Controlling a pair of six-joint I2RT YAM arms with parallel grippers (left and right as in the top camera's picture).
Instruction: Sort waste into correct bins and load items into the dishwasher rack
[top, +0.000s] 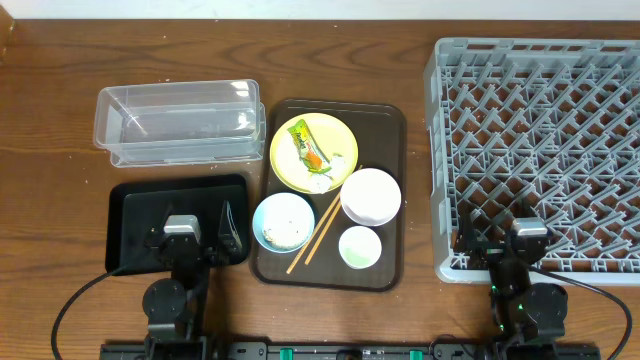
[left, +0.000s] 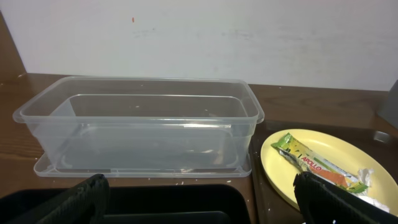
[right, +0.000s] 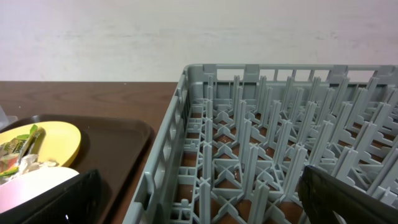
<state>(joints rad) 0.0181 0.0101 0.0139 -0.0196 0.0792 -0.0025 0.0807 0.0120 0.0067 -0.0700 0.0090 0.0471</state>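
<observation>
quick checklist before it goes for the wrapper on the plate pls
1. Left pincer open: ok.
2. Right pincer open, at the near edge of the rack: ok.
3. Snack wrapper lies exposed on the yellow plate: ok.
4. Clear tub open on top, nothing in it: ok.
5. Black tray free for drops: not ok, the left arm hangs over it.
6. Which bin takes the wrapper: cannot tell.

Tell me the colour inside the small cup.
Pale green, seen best in the overhead view of the small cup.
</observation>
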